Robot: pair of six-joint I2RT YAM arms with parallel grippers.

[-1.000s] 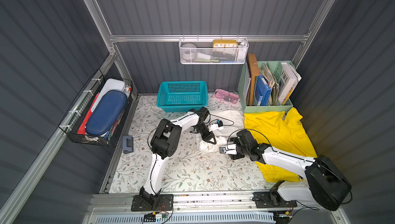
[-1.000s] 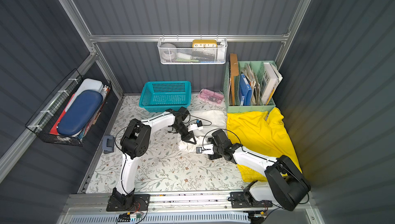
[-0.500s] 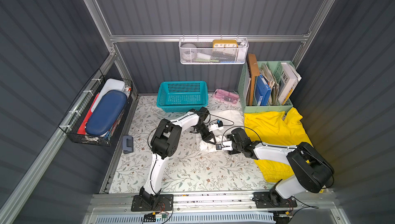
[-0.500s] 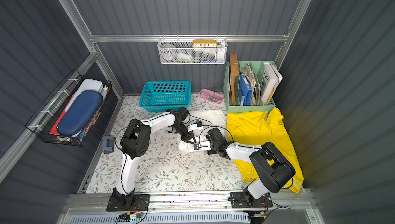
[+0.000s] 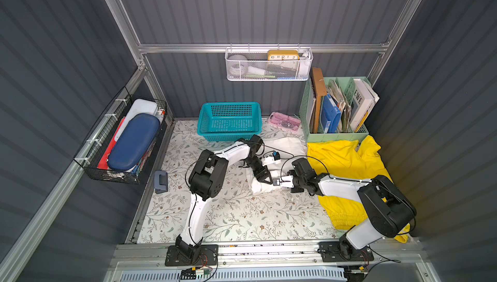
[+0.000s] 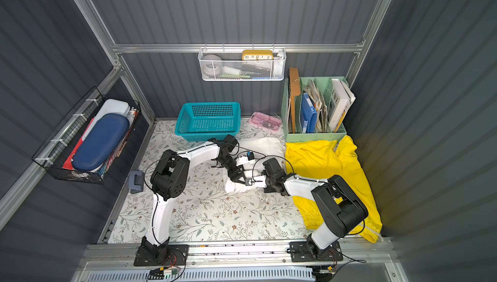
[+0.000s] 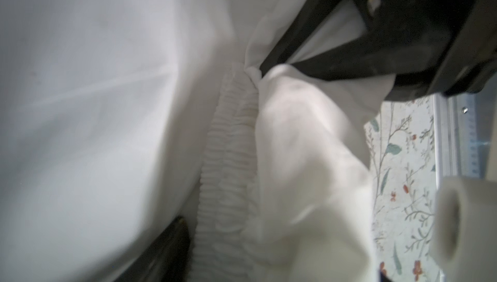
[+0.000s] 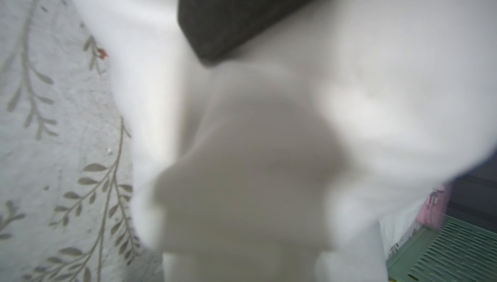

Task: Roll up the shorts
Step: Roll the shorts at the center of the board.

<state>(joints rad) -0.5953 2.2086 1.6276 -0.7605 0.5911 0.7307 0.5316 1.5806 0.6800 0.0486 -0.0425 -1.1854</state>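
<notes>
The white shorts (image 5: 287, 143) lie mid-table, their near end bunched into a loose roll (image 5: 256, 186) (image 6: 233, 187). My left gripper (image 5: 265, 179) (image 6: 238, 178) stands over the roll, open, fingers spread in a V. In the left wrist view one of its dark fingers (image 7: 172, 251) lies beside the gathered waistband (image 7: 228, 159). My right gripper (image 5: 271, 184) (image 7: 262, 69) reaches in from the right, its tips pinched shut on a fold of the white shorts. The yellow shorts (image 5: 341, 159) (image 6: 322, 159) lie spread at the right, under the right arm.
A teal basket (image 5: 228, 120), a pink case (image 5: 285, 122) and a green file holder (image 5: 336, 132) line the back. A grey hole punch (image 5: 160, 182) sits by the left edge. A wire rack (image 5: 121, 143) hangs on the left wall, a mesh shelf (image 5: 269, 65) on the back wall.
The left gripper has let go of the white roll and opened wide. The right arm swung left up to the roll and its jaws closed on the white cloth.
</notes>
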